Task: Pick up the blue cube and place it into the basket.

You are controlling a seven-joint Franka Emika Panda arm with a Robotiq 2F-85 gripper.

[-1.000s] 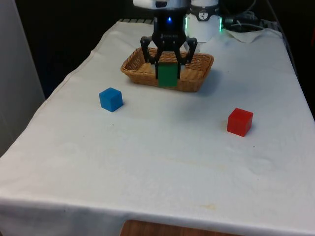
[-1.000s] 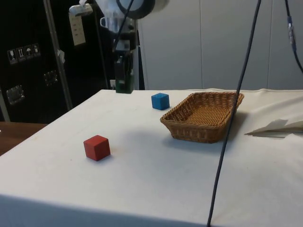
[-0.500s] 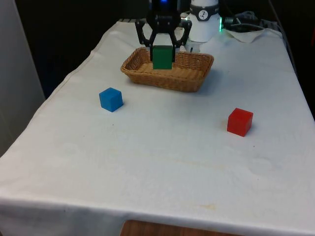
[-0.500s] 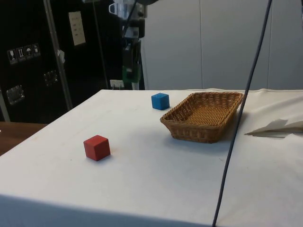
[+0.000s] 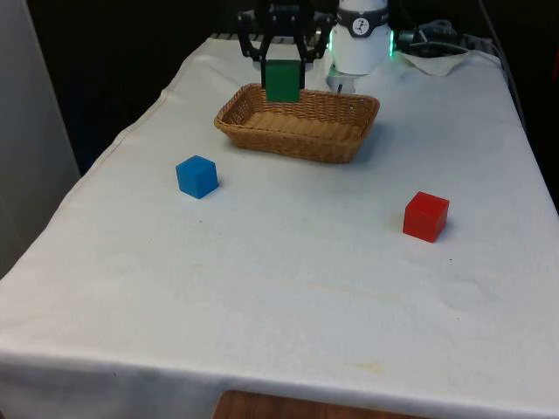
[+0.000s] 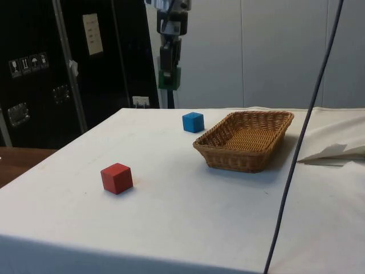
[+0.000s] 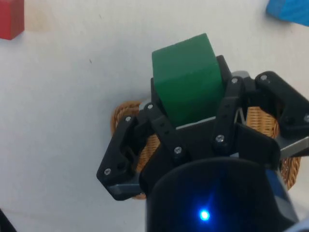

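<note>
Blue cube (image 5: 196,176) on cloth; green cube (image 5: 283,80) half-hidden within claw (image 5: 283,70).

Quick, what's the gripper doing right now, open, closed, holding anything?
Gripper: closed on a green cube, held up in the air near the basket; the blue cube sits on the table.

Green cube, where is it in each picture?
Front view: the green cube is held by the gripper, high above the far edge of the basket.
Side view: the green cube hangs in the air, above the blue cube.
Wrist view: the green cube sits between the fingers, with the basket behind it.
Shared landmark: the basket.
</note>
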